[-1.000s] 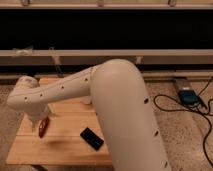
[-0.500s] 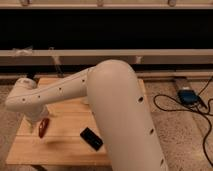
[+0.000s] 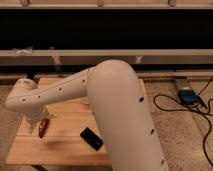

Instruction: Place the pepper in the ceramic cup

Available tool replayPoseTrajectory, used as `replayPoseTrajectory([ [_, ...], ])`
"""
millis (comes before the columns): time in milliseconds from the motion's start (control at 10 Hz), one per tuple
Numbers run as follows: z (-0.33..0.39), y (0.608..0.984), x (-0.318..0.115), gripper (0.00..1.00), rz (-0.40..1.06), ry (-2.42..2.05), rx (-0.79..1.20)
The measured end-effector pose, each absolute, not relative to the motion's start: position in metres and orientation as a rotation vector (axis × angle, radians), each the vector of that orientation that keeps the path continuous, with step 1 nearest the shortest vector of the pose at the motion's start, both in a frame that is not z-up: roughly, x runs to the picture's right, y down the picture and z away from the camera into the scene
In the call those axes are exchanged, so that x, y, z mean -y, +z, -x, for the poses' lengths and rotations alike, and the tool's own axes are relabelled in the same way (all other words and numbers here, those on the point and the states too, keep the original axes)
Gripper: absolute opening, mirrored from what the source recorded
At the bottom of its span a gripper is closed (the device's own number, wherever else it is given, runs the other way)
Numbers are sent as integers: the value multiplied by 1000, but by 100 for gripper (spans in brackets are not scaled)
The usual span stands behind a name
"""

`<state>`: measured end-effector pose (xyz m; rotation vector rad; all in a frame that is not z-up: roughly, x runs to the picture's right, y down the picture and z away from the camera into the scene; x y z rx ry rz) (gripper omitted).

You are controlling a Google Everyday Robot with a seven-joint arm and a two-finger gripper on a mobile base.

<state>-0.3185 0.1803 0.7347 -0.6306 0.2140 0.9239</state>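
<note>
Reaching over the desk (image 3: 65, 150), the white arm (image 3: 115, 110) ends in the hand (image 3: 39, 122) near the desk's left edge as seen, jaws spread wide and closed on nothing. Just beneath the hand, the pepper (image 3: 43, 128) lies tilted on the desk, red and slender. A flat black object (image 3: 91, 138) rests near the desk's front edge, and a blue box (image 3: 189, 96) sits on the floor right of the desk.

Gripper (image 3: 39, 122) over left part of table (image 3: 65, 149), pepper (image 3: 43, 129) just beside it; flat slab (image 3: 91, 138) to the right, nr front edge. Box (image 3: 187, 96) on floor, right of table.
</note>
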Motion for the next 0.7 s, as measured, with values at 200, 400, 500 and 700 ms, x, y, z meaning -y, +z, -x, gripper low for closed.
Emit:
replayPoseTrajectory([
  [200, 316, 747, -187, 80, 638, 989, -174],
  [400, 321, 759, -191, 80, 654, 1045, -142],
  [500, 322, 764, -190, 80, 655, 1056, -140],
  [700, 335, 782, -186, 80, 658, 1058, -151],
])
